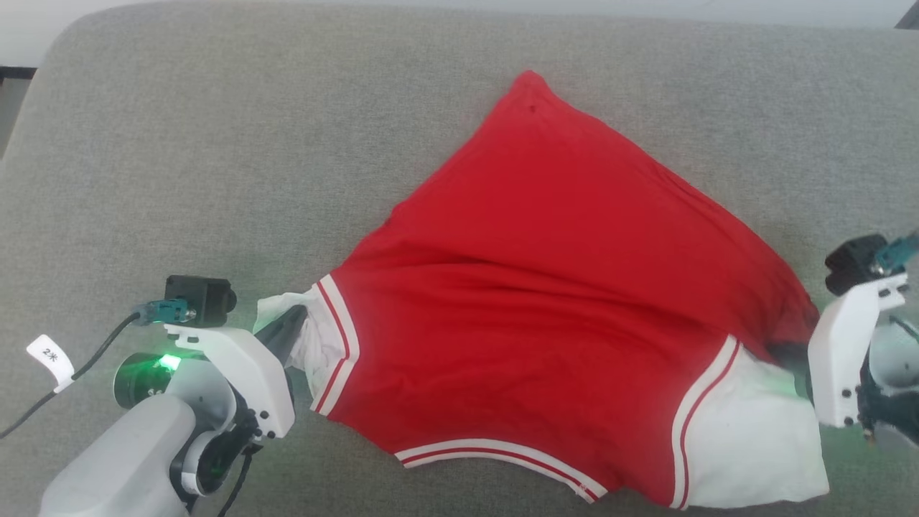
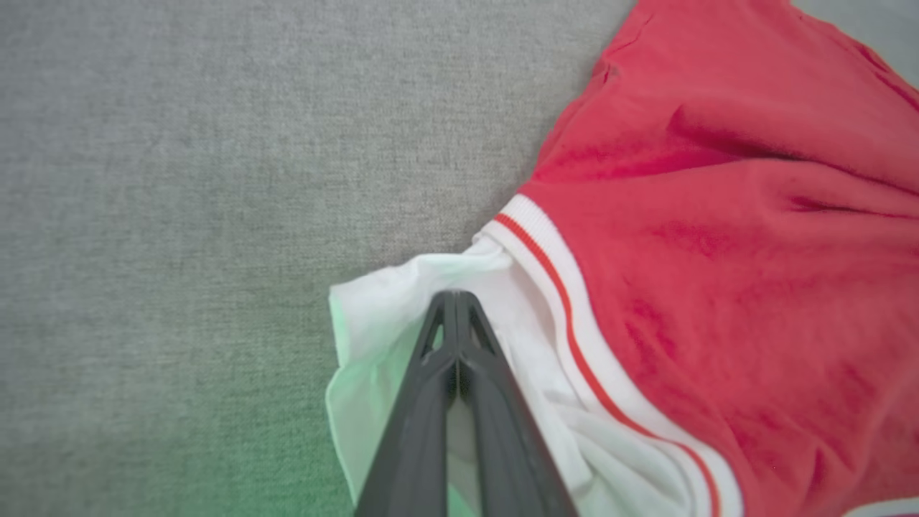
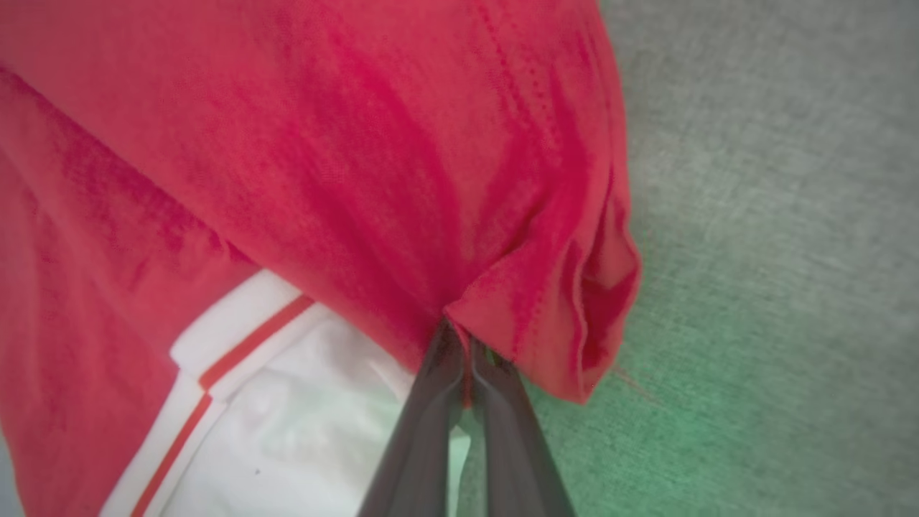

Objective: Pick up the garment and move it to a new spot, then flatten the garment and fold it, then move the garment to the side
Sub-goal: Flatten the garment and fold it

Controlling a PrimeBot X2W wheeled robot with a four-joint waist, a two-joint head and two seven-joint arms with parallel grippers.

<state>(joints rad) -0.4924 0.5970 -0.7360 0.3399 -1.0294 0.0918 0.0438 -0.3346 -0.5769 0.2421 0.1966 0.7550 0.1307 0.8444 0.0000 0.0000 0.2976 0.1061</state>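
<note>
The garment [image 1: 546, 301], a red shirt with white sleeves and red-and-white striped trim, lies spread on the grey surface, plain red side up, no letters showing. My left gripper [image 1: 293, 321] is shut on the white sleeve [image 2: 388, 309] at the garment's left end; in the left wrist view the dark fingers [image 2: 431, 373] press together on that cloth. At the right end my right gripper [image 1: 793, 355] is shut on a bunched red edge [image 3: 546, 323], just above the other white sleeve [image 1: 754, 438]. The red cloth lies slack between both grippers.
The grey fabric surface [image 1: 215, 143] stretches around the garment, with bare room to the left and at the back. Its rounded far-left corner [image 1: 50, 50] meets a pale floor. A tagged cable [image 1: 50, 359] trails from my left wrist.
</note>
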